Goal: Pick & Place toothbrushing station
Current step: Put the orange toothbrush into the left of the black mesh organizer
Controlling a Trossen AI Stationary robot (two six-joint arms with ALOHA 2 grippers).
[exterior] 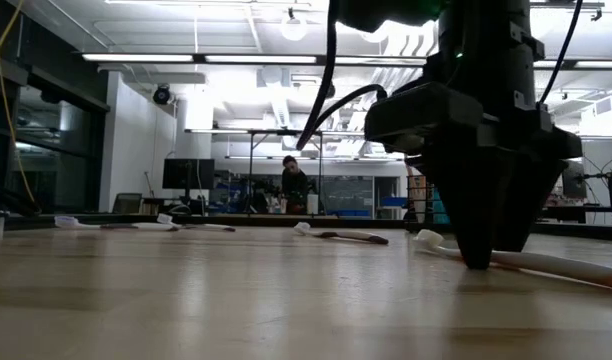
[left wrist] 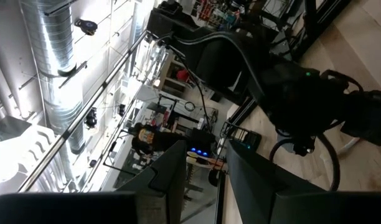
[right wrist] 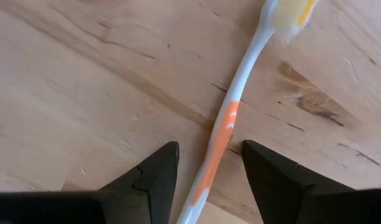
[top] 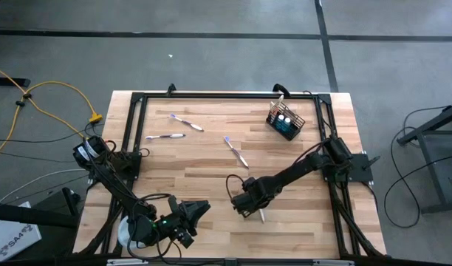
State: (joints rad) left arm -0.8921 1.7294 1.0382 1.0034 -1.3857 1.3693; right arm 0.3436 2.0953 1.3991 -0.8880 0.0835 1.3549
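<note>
A white toothbrush with an orange grip lies flat on the wooden table, near its front edge. My right gripper points down over its handle and is open, one finger on each side, with a gap to the handle on both sides. In the low view the fingertips stand down at the tabletop. The black wire-mesh holder stands at the far right with brushes and blue tubes in it. Three more toothbrushes lie loose on the table. My left gripper waits level at the near left, open and empty.
A black metal frame runs around the tabletop. A white round object sits under my left arm at the near left corner. In the low view a person stands far off in the room behind the table.
</note>
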